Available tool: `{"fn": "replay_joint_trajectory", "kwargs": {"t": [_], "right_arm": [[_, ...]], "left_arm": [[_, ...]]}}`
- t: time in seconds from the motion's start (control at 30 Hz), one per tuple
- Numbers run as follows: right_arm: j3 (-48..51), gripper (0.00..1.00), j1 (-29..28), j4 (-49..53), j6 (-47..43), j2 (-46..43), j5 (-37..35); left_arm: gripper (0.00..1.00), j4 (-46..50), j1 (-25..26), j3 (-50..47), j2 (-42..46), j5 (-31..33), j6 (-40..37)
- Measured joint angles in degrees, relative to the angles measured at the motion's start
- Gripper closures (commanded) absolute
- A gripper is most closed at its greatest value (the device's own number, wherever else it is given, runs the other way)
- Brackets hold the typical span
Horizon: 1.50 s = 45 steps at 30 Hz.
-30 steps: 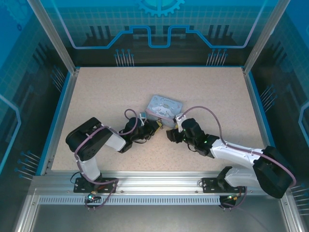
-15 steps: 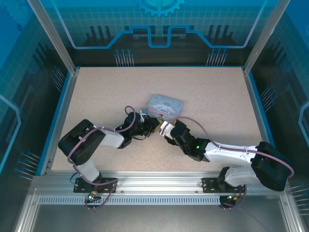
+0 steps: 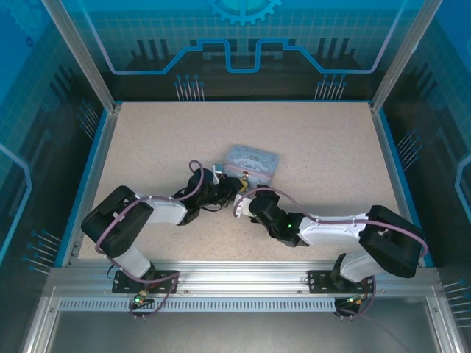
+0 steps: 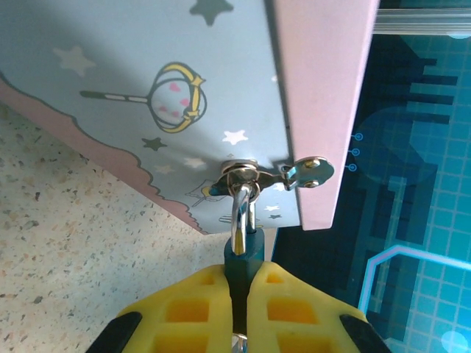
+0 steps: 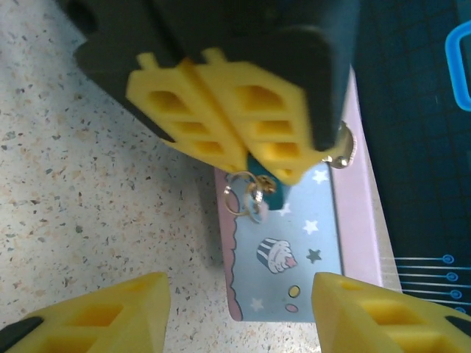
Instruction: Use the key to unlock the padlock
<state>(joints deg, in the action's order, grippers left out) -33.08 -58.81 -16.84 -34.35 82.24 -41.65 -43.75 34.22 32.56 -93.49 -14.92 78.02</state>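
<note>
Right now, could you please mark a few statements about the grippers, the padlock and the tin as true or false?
1. The left gripper is shut on the padlock. True.
2. The right gripper is clamped on the tin. False: its jaws stand wide open, gripping nothing.
3. The padlock's shackle passes through the tin's hasp. True.
4. The tin is plain red. False: it is pale blue, printed with stars.
</note>
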Motion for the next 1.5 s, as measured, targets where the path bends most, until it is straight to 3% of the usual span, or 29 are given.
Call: {"fn": "replay_joint_trajectory", "kwargs": {"t": [0.53,1.03,1.2,1.37,1.5], "right_arm": [[-2.29,0.61,0.42,-3.85,-1.33,3.28,0.24],[-3.21,0.8,1.75,-6.8,-0.92,6.03,1.86],[-3.23,0.78,2.03,-7.63,0.31,6.08,2.97],[-1.49,0.56,3.76,-10.03,0.9,4.52,4.59],[0.74,0.46,4.9,-10.69,1.03,0.7,5.7]], "left_arm": [[1.0,0.26,0.0,0.0,0.24,-0.24,0.15],[1.0,0.66,-0.72,0.0,0.24,-0.13,1.66],[1.0,0.59,-0.72,0.0,0.24,-0.17,2.58],[1.0,0.5,-0.68,0.0,0.24,-0.2,3.52],[1.0,0.59,-0.74,0.0,0.33,-0.22,4.46]]}}
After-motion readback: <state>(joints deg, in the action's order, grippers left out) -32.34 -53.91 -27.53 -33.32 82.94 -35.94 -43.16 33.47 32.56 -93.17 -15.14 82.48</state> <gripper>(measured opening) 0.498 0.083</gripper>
